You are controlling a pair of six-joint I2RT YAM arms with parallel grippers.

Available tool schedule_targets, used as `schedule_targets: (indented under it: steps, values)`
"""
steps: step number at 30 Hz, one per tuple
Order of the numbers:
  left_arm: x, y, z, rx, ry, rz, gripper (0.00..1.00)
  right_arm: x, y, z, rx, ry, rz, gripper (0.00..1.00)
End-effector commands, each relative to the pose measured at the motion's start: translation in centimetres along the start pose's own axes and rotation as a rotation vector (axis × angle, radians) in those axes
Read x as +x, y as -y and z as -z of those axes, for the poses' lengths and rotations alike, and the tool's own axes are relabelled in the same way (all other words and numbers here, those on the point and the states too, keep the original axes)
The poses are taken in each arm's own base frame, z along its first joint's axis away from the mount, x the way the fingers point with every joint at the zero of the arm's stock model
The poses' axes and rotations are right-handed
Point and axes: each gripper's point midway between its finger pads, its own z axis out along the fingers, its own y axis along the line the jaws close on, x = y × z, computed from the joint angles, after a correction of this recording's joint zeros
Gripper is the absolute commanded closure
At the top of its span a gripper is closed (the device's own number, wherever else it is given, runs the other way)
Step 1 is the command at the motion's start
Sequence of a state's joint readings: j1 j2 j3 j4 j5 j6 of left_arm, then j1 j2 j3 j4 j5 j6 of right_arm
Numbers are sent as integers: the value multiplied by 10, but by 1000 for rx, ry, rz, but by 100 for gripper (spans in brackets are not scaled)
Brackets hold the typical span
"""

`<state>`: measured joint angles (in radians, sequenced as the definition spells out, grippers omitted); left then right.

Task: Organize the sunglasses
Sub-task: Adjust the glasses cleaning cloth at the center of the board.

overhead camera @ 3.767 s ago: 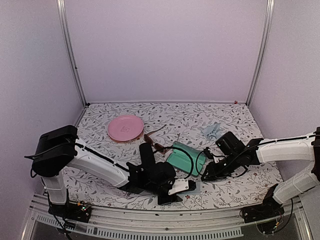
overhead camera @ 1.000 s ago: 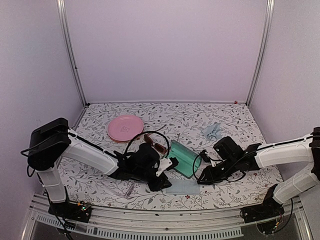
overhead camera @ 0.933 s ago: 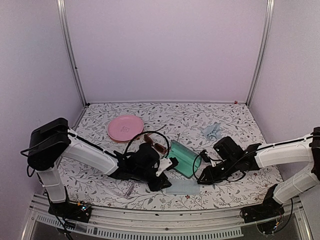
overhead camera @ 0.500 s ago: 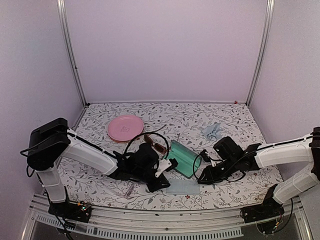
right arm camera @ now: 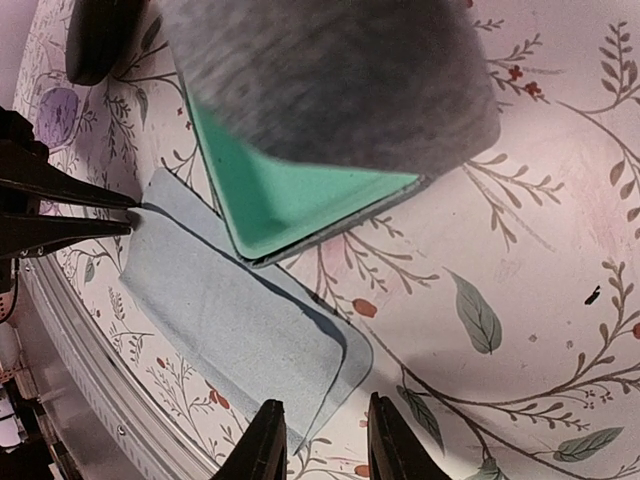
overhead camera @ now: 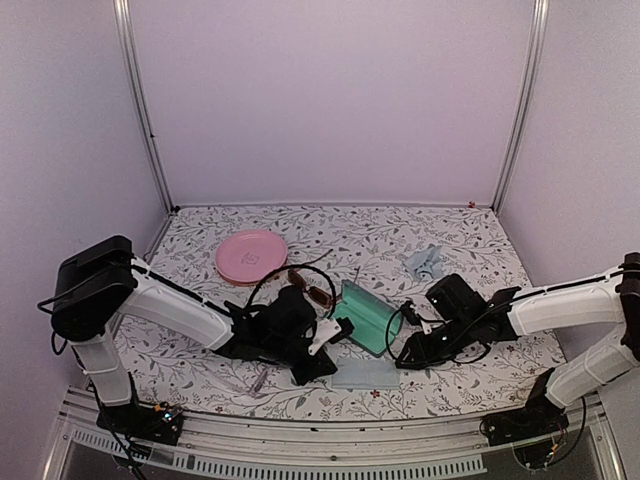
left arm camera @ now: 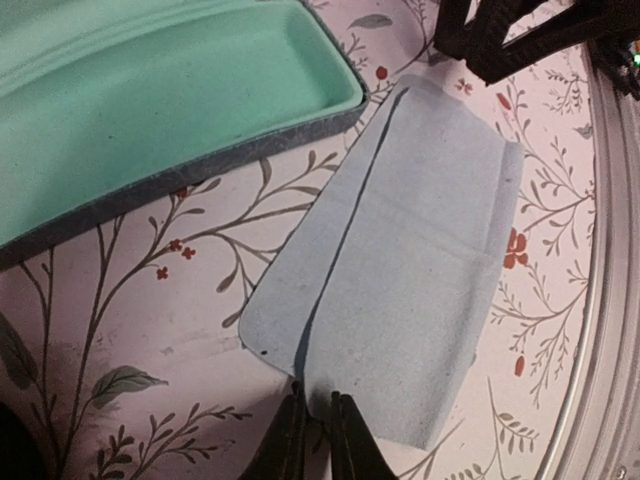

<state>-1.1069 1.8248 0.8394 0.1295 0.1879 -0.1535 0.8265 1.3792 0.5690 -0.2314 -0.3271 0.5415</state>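
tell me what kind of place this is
Probably a robot test cell in a lab: a left arm and right arm bolted at the near edge of a floral-covered table, enclosed by plain pale walls on metal posts.

Table [overhead camera: 450, 235]: plate [overhead camera: 251, 256], sunglasses [overhead camera: 313, 290], case [overhead camera: 368, 315], cloth [overhead camera: 366, 374]

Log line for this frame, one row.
left end effector: fingers nearly together at cloth edge, grip unconfirmed | right end effector: open, empty, near cloth | case: open | brown sunglasses: on table, left of case
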Motion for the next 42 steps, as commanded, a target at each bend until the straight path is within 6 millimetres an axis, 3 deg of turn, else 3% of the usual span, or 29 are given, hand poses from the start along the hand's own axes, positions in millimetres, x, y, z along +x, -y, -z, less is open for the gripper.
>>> schedule_targets:
  steps: [1, 13, 22, 31, 42]
  values:
    - [1, -8, 7, -34, -5, 6, 88, -4, -4, -1, -2, 4, 18, 70]
    - [-6, -1, 3, 11, 8, -7, 100, -5, -4, -1, 1, 6, 18, 70]
    - [-15, 6, 8, 41, 39, -31, 100, -12, -11, 4, -16, 29, 35, 70]
    - [-34, 12, 26, 47, 119, -72, 100, -21, -20, 11, -44, 67, 81, 69]
    - [-33, 8, 23, 27, 104, -75, 100, -20, -21, 5, -52, 54, 92, 69]
